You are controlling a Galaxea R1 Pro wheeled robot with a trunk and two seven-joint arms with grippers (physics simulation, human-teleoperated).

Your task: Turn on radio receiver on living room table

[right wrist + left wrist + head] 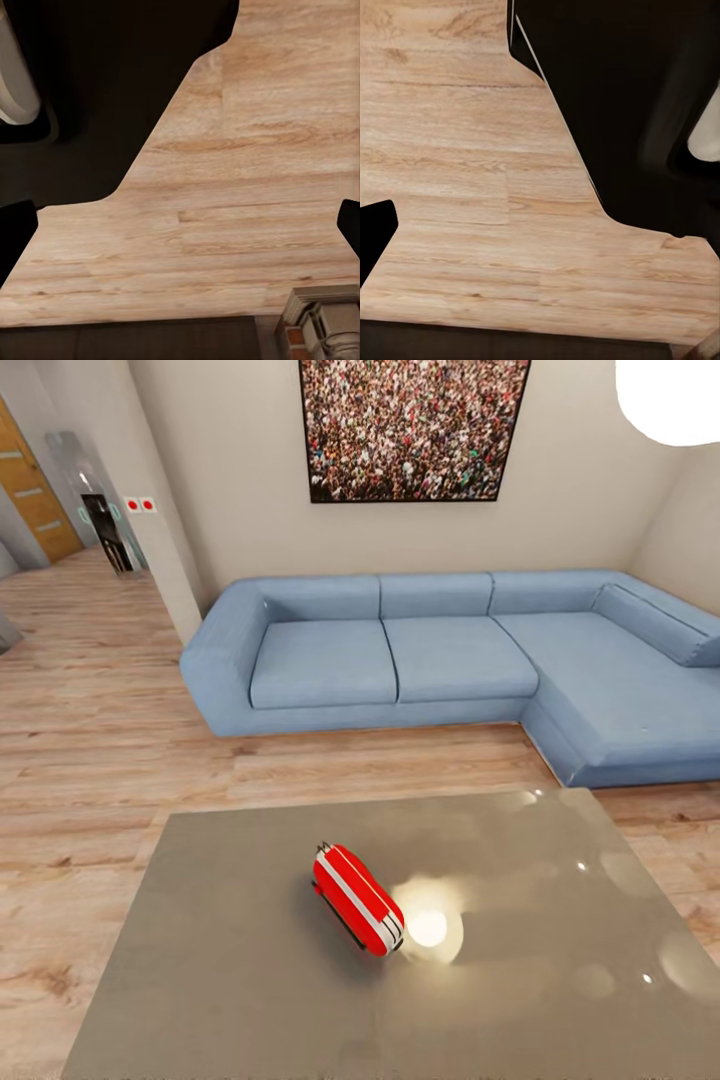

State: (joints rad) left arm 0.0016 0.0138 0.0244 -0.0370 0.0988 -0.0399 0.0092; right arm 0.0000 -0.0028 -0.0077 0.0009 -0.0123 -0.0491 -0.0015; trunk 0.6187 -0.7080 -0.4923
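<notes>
Red and white-banded, the radio receiver [357,899] lies tilted near the middle of the glossy grey worktop [220,960] — within reach from the front, I judge. Both wrist views look down on plank floor [472,187]; whether either claw is open I cannot tell.

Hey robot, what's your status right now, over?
End effectors: both low over wood floor, state unclear. Small red radio lying on glossy grey table, untouched. Nothing near it.
</notes>
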